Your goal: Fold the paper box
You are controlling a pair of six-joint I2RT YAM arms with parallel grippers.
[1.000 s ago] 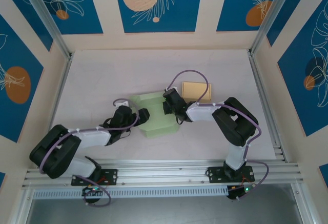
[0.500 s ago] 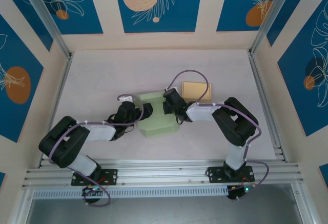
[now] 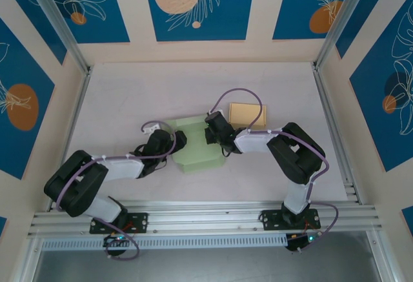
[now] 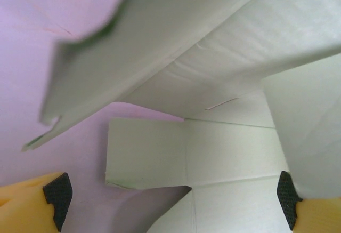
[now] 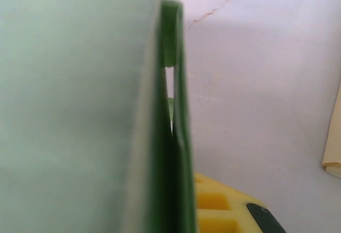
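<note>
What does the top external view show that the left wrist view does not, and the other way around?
Top external adds: both arms, the right gripper at the right edge of the paper box, and a tan card farther back on the right. Left wrist adds: the box's pale panels close up, one flap raised overhead, and the left gripper with its pads wide apart. Shared: the box, the left gripper, the table.
</note>
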